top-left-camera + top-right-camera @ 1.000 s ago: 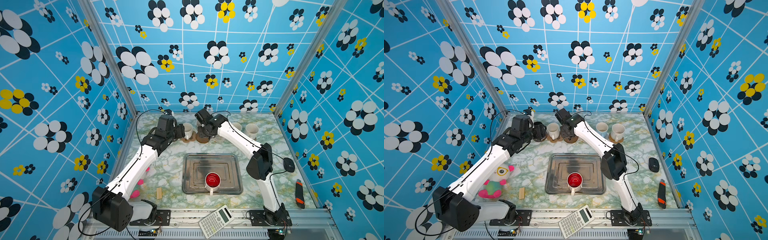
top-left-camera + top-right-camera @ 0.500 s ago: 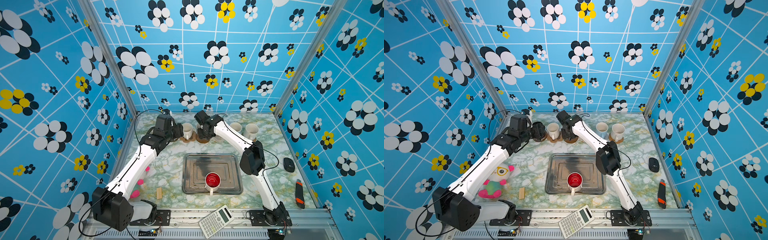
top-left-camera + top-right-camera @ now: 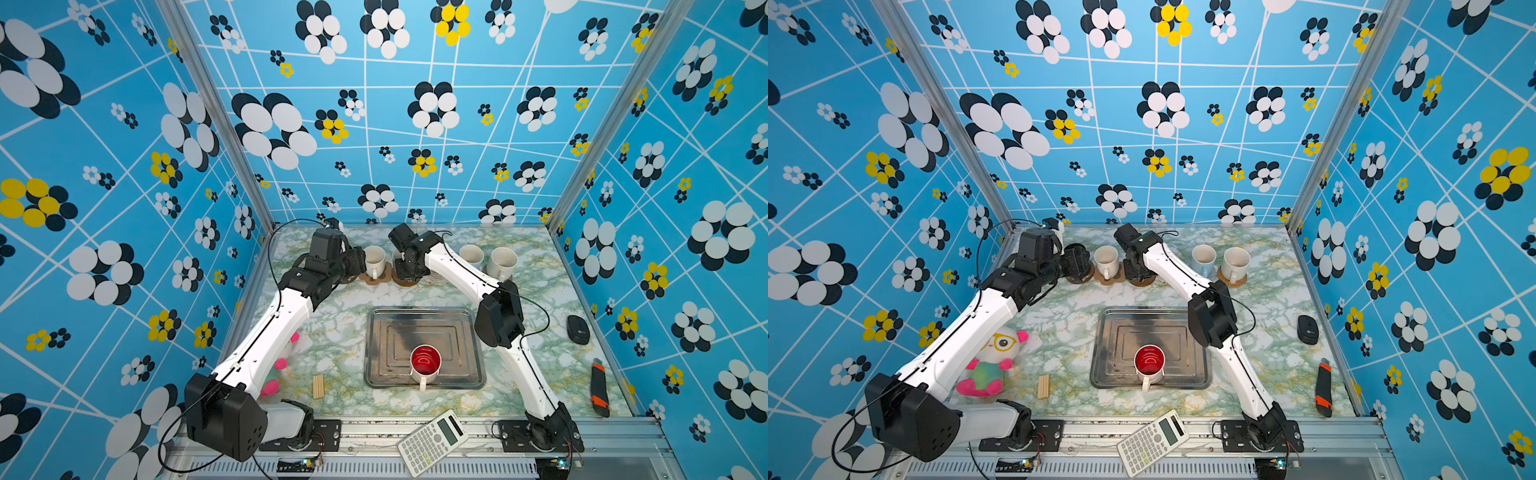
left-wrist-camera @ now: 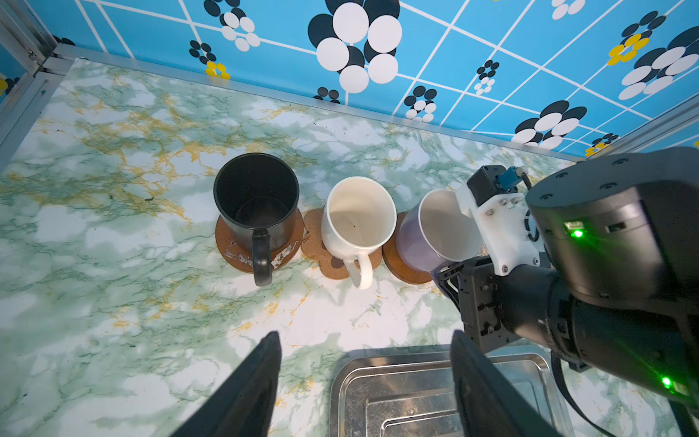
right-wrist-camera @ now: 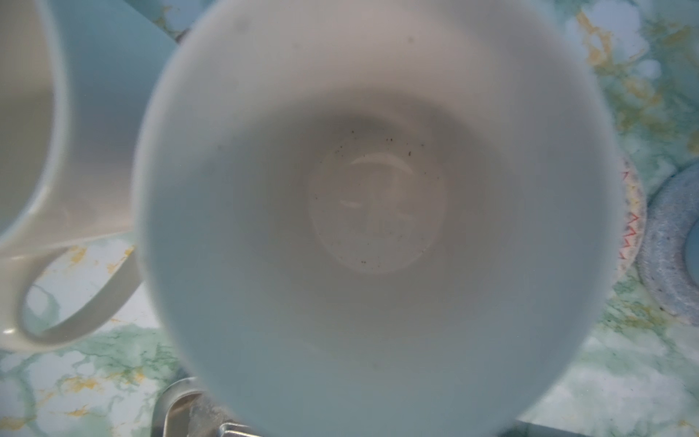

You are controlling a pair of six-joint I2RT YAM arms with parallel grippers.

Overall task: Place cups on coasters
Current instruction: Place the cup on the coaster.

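The cups are six: black cup (image 4: 255, 204), white cup (image 4: 357, 219), lavender cup (image 4: 414, 244), blue cup (image 3: 1203, 254), speckled cup (image 3: 1236, 261), red-inside cup (image 3: 1149, 360). The coasters are six: brown disc (image 4: 234, 258), second brown disc (image 4: 401, 266), paw coaster (image 4: 330, 263), rattan coaster (image 3: 1225, 279), cream crochet round (image 5: 631, 212), grey-blue round (image 5: 665, 242). One each: tray (image 3: 1113, 332), calculator (image 3: 1152, 442), plush toy (image 3: 984, 365), wood block (image 3: 1043, 386), mouse (image 3: 1308, 329), knife (image 3: 1323, 386).

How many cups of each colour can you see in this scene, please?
Black cup: 1
White cup: 1
Lavender cup: 1
Light blue cup: 1
Speckled cream cup: 1
White cup with red inside: 1
Total: 6
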